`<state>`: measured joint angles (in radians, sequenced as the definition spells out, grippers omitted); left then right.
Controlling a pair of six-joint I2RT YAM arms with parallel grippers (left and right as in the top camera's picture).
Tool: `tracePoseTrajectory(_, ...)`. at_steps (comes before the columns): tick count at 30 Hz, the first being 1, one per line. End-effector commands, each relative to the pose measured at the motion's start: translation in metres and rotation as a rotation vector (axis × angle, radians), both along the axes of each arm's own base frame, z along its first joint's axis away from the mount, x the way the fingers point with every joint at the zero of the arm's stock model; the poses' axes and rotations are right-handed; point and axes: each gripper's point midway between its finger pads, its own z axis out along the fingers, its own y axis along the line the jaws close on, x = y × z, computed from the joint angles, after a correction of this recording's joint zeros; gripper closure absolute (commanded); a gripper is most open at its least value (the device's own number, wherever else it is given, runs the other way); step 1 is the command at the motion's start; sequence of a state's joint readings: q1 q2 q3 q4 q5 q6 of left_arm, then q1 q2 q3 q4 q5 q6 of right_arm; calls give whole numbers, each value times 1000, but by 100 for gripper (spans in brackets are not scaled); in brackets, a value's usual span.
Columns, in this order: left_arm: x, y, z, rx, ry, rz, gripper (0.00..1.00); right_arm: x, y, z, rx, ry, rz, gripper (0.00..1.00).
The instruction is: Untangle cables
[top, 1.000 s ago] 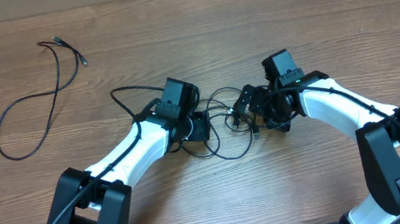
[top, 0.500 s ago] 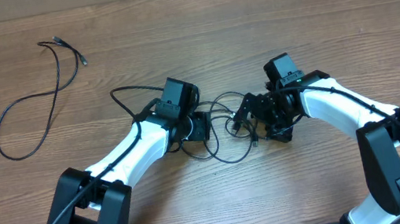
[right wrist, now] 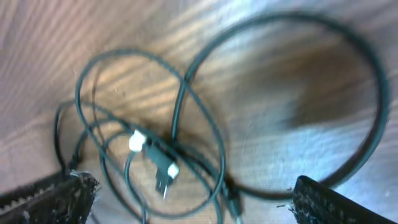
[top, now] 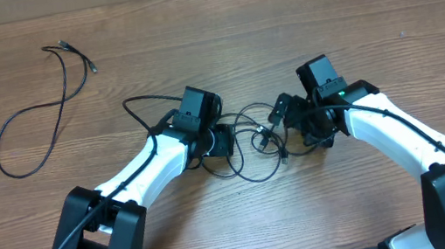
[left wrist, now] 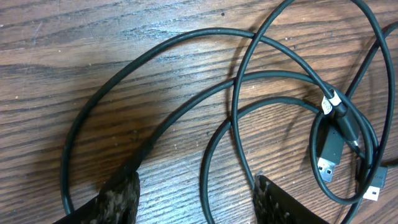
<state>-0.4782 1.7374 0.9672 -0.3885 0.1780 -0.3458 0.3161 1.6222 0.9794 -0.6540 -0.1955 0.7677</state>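
Thin black cables [left wrist: 236, 93] lie in tangled loops; one carries a white band [left wrist: 333, 98] near its USB plug [left wrist: 328, 158]. Left gripper [left wrist: 196, 193] and right gripper [right wrist: 193, 190] both have fingers spread apart

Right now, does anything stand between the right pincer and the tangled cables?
Nothing visible does: the open right pincer looks straight down on the cables, with only bare table around them.
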Motion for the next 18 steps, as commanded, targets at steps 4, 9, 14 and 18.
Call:
tracePoseTrajectory(4, -3, 3, -6, 13, 14, 18, 39, 21, -26, 5, -145, -108, -81, 0)
tracePoseTrajectory(9, -3, 3, -6, 14, 15, 18, 39, 31, -49, 6, -268, -161, -132, 0)
tracePoseTrajectory(14, -3, 3, -6, 14, 16, 18, 38, 37, -55, 9, -301, -192, -152, 0)
tracePoseTrajectory(18, -3, 3, -6, 14, 16, 18, 37, 37, -55, 9, -301, -191, -152, 0)
